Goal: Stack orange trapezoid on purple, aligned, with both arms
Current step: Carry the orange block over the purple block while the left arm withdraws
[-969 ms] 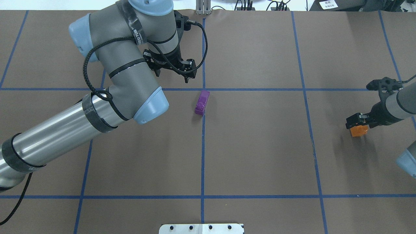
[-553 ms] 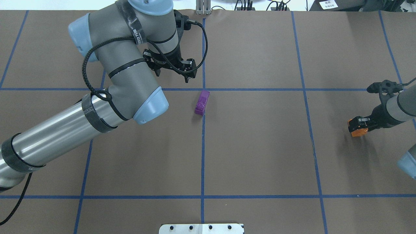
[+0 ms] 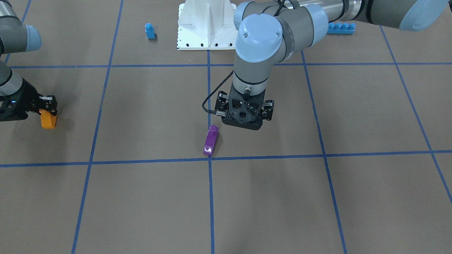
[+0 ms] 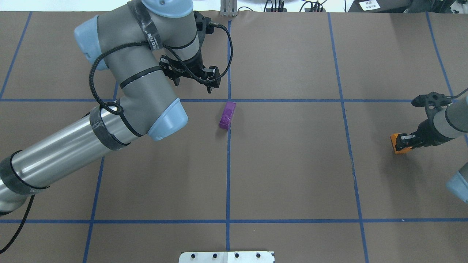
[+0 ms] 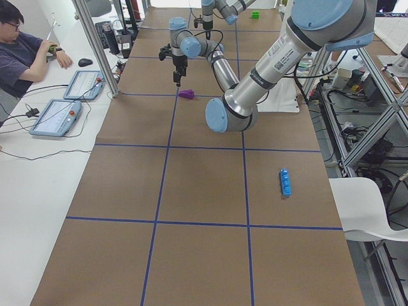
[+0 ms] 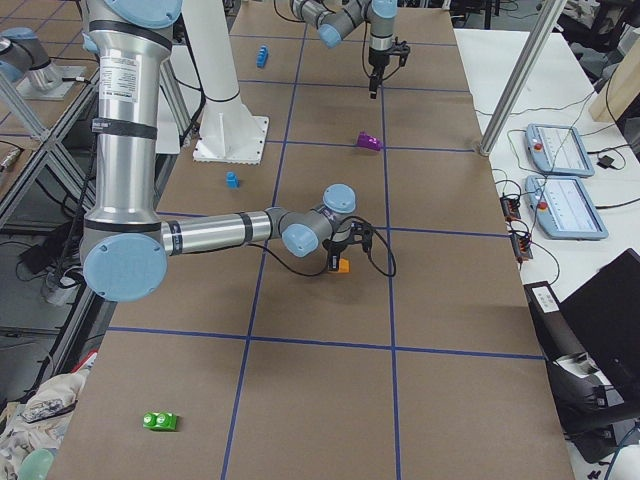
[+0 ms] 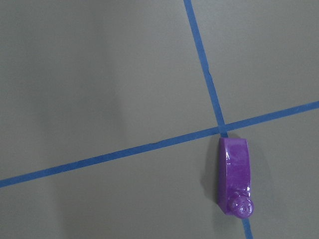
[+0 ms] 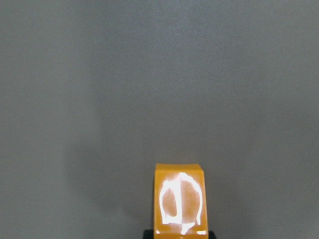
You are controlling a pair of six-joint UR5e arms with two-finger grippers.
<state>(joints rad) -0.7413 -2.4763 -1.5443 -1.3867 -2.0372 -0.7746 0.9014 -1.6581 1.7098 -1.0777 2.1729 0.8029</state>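
Lengthwise along tape (image 4: 228,175), purple (image 4: 227,115), left gripper (image 4: 194,84) apart, right gripper (image 4: 404,141) clamped on orange trapezoid (image 4: 394,140).

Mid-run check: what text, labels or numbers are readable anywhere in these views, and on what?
No text reads clearly.
Left arm, strap: white lettering, too blurred.
Left tube print: too small.
Right arm, tube print: too small.
White label, top right overhead: too small.
Purple brick, orange brick: none.

We see a glossy orange trapezoid (image 3: 48,120) at nine o'clock and a purple brick (image 3: 211,140) centrally. The brown table (image 3: 370,197) bears a blue-line grid (image 3: 282,156); a small blue brick (image 3: 150,31) sits near eleven.
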